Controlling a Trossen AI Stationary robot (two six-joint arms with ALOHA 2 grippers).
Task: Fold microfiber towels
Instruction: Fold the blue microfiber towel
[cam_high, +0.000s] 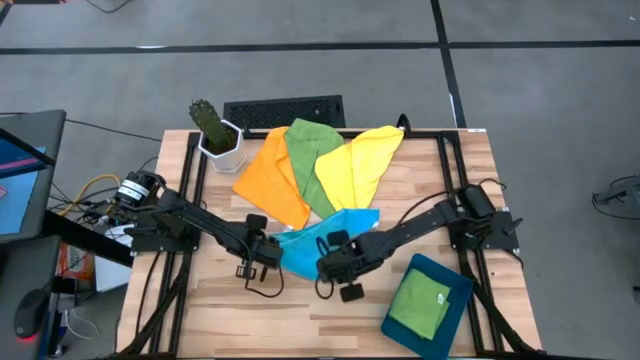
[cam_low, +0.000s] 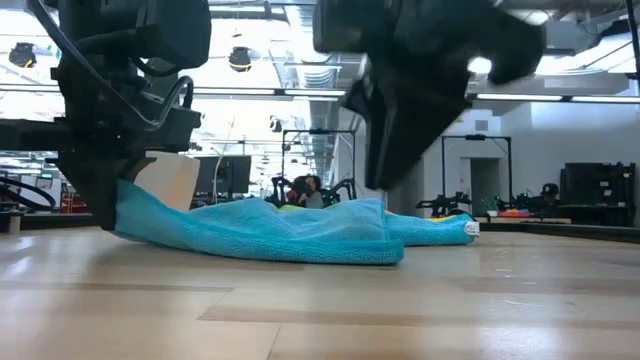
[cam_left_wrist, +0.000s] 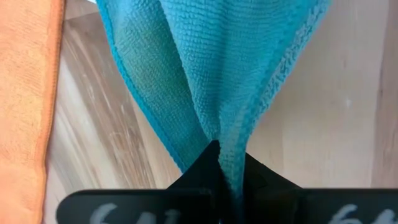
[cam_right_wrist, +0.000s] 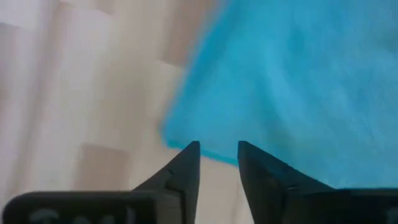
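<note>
We see the bright blue towel (cam_high: 315, 243) lying partly folded at the middle of the table (cam_high: 300, 320), its bulk bunched low on the wood between the two arms and one end trailing toward the fan of cloths behind it. The left gripper (cam_high: 272, 252) is clamped on the blue towel's left end, the fabric pinched tight between its closed fingers (cam_left_wrist: 205, 171) in the left wrist view and drawn up off the table at that edge in the low view. The right gripper (cam_high: 333, 262) sits at the towel's near right side with its fingers (cam_right_wrist: 183, 171) parted, holding nothing, the blue edge lying on the table just beyond their tips. Behind the blue towel, at the far side of the table, three more cloths overlap in a fan: the orange towel (cam_high: 272, 175) on the left, a green towel (cam_high: 308, 160) in the middle and the yellow towel (cam_high: 358, 165) on the right, the yellow one's near tip close to the blue one. A second green towel (cam_high: 420, 303) lies folded in the dark teal tray (cam_high: 458, 290) at the table's near right corner, well apart from the rest. A small cactus in a white pot (cam_high: 220, 140) stands at the far left corner, just beside the orange towel, and a black keyboard (cam_high: 283, 110) rests along the far edge behind the fan.
</note>
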